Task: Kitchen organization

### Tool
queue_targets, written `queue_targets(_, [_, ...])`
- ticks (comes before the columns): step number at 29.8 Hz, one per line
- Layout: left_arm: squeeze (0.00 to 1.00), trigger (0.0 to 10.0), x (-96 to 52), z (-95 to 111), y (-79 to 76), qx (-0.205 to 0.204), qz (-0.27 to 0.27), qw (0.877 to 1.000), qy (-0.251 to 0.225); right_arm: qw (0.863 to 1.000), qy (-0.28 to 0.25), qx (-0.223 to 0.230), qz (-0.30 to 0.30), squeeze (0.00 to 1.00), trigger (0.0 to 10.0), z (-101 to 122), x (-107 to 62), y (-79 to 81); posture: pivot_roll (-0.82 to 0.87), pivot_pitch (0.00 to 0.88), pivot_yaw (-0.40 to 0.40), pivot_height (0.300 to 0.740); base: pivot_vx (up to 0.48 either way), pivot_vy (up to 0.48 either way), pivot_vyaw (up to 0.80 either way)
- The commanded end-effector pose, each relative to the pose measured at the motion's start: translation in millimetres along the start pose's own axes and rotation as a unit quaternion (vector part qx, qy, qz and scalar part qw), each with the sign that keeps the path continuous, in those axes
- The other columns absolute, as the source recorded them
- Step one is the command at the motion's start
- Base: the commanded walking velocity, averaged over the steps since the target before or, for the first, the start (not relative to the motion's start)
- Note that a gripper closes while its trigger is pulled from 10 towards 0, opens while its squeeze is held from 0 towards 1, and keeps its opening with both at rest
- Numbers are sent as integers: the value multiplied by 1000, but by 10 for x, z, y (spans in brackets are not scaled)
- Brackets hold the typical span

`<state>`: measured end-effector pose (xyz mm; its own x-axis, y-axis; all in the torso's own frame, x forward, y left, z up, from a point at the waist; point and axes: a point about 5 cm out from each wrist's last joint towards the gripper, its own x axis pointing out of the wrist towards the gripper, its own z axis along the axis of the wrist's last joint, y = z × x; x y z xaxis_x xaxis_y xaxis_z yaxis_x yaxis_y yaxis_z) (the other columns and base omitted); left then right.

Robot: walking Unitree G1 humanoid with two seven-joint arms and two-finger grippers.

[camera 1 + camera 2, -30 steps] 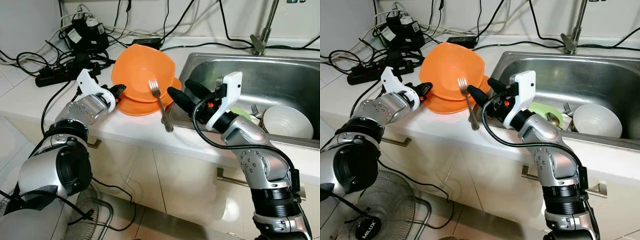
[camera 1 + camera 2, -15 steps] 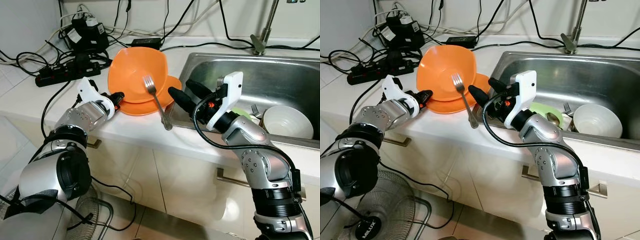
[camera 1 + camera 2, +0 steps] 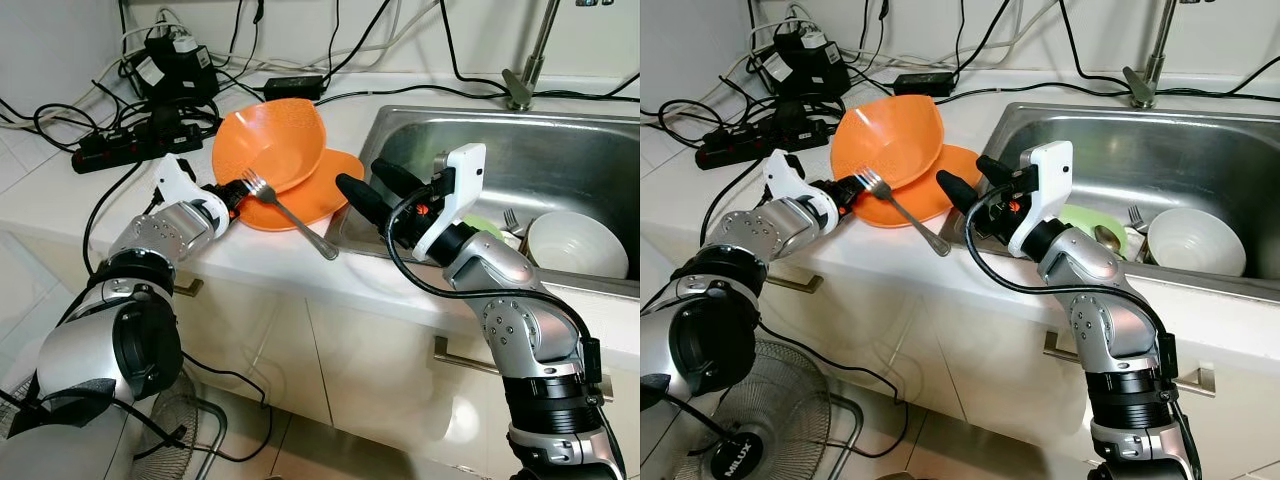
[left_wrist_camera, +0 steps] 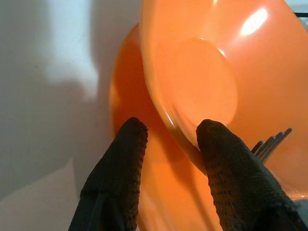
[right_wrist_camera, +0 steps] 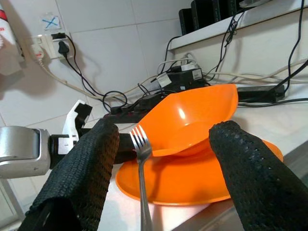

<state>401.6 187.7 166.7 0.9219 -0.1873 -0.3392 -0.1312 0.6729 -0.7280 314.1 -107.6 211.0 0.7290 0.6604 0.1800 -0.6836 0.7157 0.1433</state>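
My left gripper (image 3: 232, 190) is open around the near rim of an orange bowl (image 3: 272, 140), which is tilted over an orange plate (image 3: 315, 195) on the white counter. In the left wrist view the two fingers (image 4: 118, 178) straddle the bowl's rim (image 4: 173, 130). A metal fork (image 3: 292, 218) slants low, tines by the bowl and left gripper, handle end on the counter near the sink edge. My right gripper (image 3: 365, 185) is open just right of the plate, at the sink's left edge, pointing at the fork (image 5: 142, 192) and bowl (image 5: 192, 120).
A steel sink (image 3: 560, 150) on the right holds a white bowl (image 3: 575, 243), a green item (image 3: 480, 225) and cutlery, with a faucet (image 3: 520, 85) behind. Power strips and tangled cables (image 3: 110, 150) crowd the counter's back left. A fan stands on the floor below.
The bowl has tipped down closer to the plate. The fork fell from nearly upright to a low slant, tines swinging toward my left gripper. My right gripper stayed put.
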Motion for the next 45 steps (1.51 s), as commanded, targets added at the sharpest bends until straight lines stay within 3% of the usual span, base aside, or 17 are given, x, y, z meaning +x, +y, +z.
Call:
queue_targets(1, [1000,10000,-26,66,50,2,14,1000,-10,1000,-2,-2,4,0,10000,16,30,11,-91,0,154,740,0,0,0])
queue_targets(4, [1000,10000,-25,64,50,2,14,1000,-10,1000,18,-17,15,0,10000,-15,14,5,-92,0,155,740,0,0,0])
queue_targets(5, [1000,10000,-24,64,50,2,14,1000,-11,995,71,-51,44,0,10000,-118,-36,-3,-94,0,156,740,0,0,0])
queue_targets(6, [1000,10000,-24,64,50,2,14,1000,-11,995,71,-51,44,0,10000,-118,-36,-3,-94,0,156,740,0,0,0])
queue_targets(8, [1000,10000,-21,60,45,3,14,1000,-11,979,162,-90,85,0,10000,-309,-164,-42,-96,0,156,740,0,0,0])
queue_targets(9, [1000,10000,-21,59,44,3,13,1000,-11,977,171,-91,89,0,10000,-328,-182,-50,-96,0,156,740,0,0,0])
queue_targets(18, [1000,10000,-17,51,37,2,12,1000,-11,973,183,-112,85,0,10000,-373,-131,-99,-93,0,152,740,0,0,0])
queue_targets(25, [1000,10000,-15,49,37,4,14,1000,-11,977,168,-104,79,0,10000,-457,33,-12,-89,0,153,740,0,0,0])
queue_targets(31, [1000,10000,-16,50,36,5,14,1000,-11,975,161,-106,108,0,10000,-500,137,130,-83,0,152,740,0,0,0])
queue_targets(40, [1000,10000,-17,82,-17,10,6,1000,-12,975,158,-114,108,0,10000,-490,188,144,-81,0,153,740,0,0,0])
queue_targets(45, [1000,10000,-14,100,-89,20,-1,1000,-8,966,180,-156,100,0,10000,-501,294,172,-78,0,151,740,0,0,0])
